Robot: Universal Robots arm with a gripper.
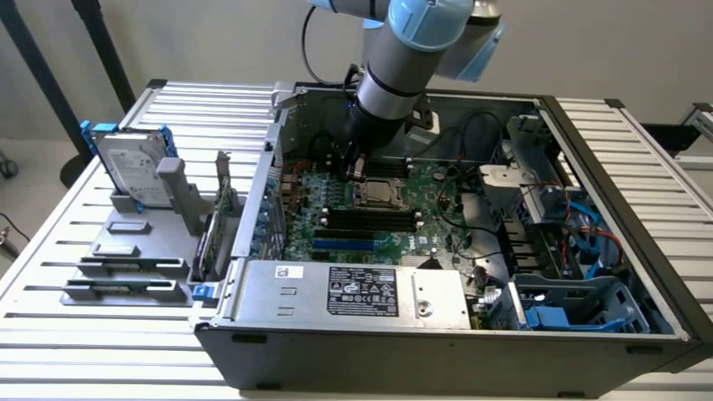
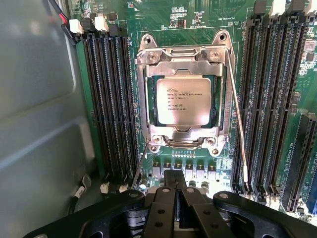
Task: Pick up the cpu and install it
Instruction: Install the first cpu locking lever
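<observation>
The arm reaches down into the open case (image 1: 446, 355), and the gripper (image 1: 359, 171) hangs over the motherboard (image 1: 440, 219) with its claw pinched together and holding nothing. The wrist view shows the two black fingers (image 2: 163, 198) meeting at the tips. The cpu (image 1: 376, 191) lies flat in its socket near the middle of the board. In the exterior view it sits just beside the gripper, toward five o'clock from the tips. From the wrist, the cpu (image 2: 183, 101) shows a silver top with printed lettering. A metal frame (image 2: 184, 53) lies around it, and a thin lever (image 2: 237, 109) runs along one side. The gripper (image 2: 176, 174) is near the socket's edge and apart from the chip — whether it touches the board cannot be told. Dark memory slots (image 2: 111, 99) flank the socket on both sides. In the exterior view, the power supply (image 1: 346, 292) fills the case wall at six o'clock from the cpu, its label facing up. Blue cables (image 1: 579, 221) loop at three o'clock, the exterior view's right. Outside the case, toward nine o'clock, a hard drive (image 1: 128, 171) with blue rails stands upright in a grey rack (image 1: 128, 280) on the slatted table (image 1: 45, 251).
</observation>
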